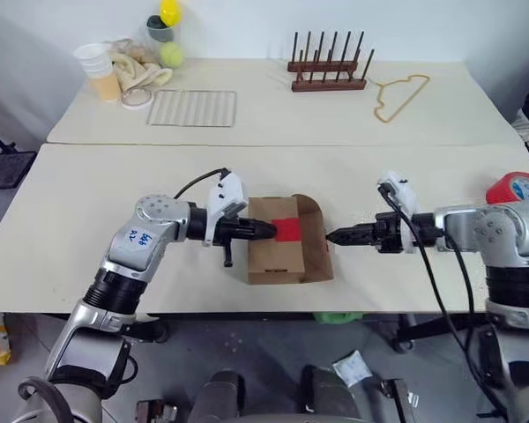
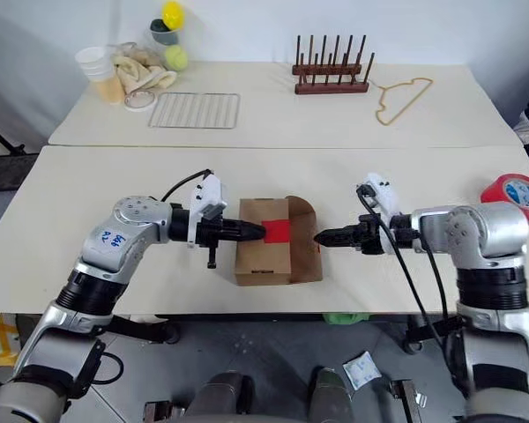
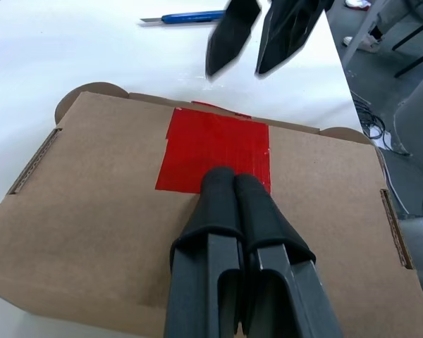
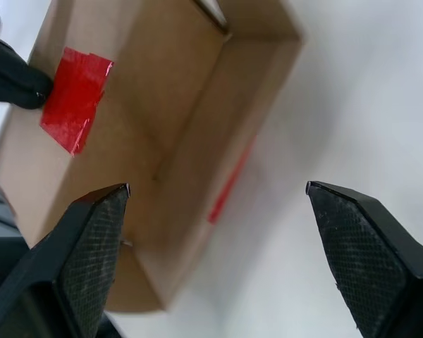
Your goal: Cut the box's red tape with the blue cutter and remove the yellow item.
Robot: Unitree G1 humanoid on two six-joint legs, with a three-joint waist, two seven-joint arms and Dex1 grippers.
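White table (image 1: 115, 194): the box (image 1: 273, 256) lies near its front edge. Left gripper (image 3: 233, 184), fingers together, presses on the red tape (image 3: 218, 148). Right gripper (image 4: 215, 193), fingers wide apart, hovers just beside the box. Left wrist view adds the blue cutter (image 3: 190, 16) lying beyond the box.

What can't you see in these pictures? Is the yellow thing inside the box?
- Inside of the box: the head views show just its closed top, and the right wrist view shows part of its side flap, so any yellow thing is hidden.
- Red tape: its near edge hides under the shut left gripper.
- Blue cutter: the right gripper covers one end in the left wrist view.
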